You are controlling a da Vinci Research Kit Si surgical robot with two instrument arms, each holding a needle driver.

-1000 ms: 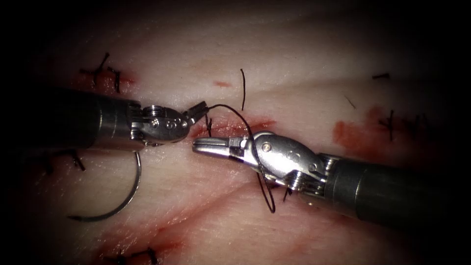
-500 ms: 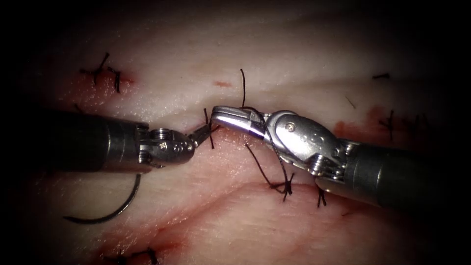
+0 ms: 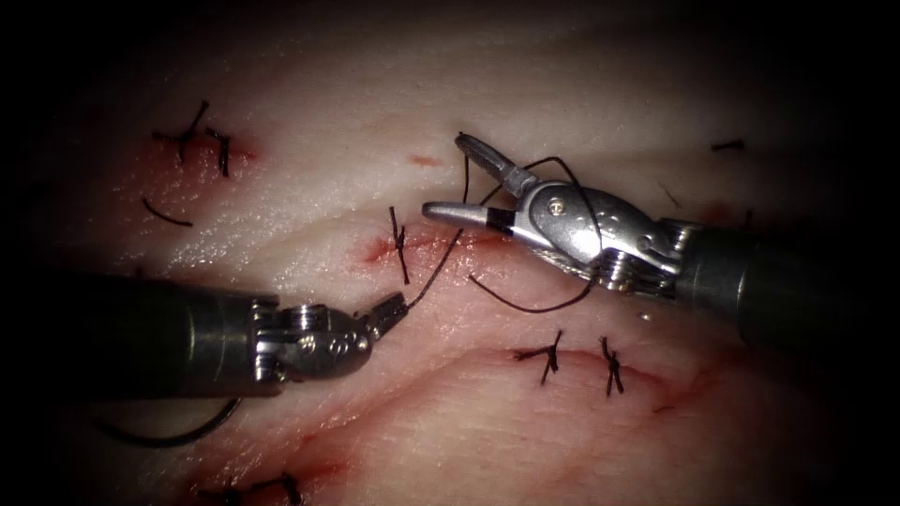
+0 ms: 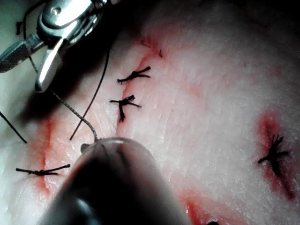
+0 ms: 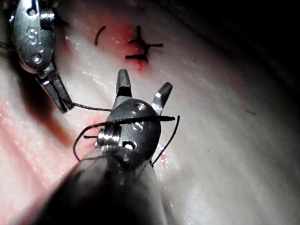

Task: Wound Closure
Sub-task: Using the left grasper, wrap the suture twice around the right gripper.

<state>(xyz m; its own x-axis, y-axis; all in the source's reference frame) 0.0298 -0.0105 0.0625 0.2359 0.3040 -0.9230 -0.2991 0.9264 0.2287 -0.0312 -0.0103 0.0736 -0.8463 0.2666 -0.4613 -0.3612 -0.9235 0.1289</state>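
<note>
Thread [image 3: 441,260] runs slack from the left tool [image 3: 392,309] — jaws clenched on its end — up to the right tool [image 3: 448,178], whose jaws stand spread with nothing between them, the strand looped over its wrist. Both tips sit near the cut [image 3: 431,242] in the tissue [image 3: 309,141]. The needle [image 3: 169,436] lies free on the tissue, partly hidden under the left shaft, held by neither tool.

The pale, glistening pork-belly tissue [image 3: 309,225] is streaked with red fluid [image 3: 427,245] along its cut; several knotted black stitches [image 3: 548,356] are seen on it; the curved dark steel needle [image 3: 169,438] is laid free on its lower left surface.
</note>
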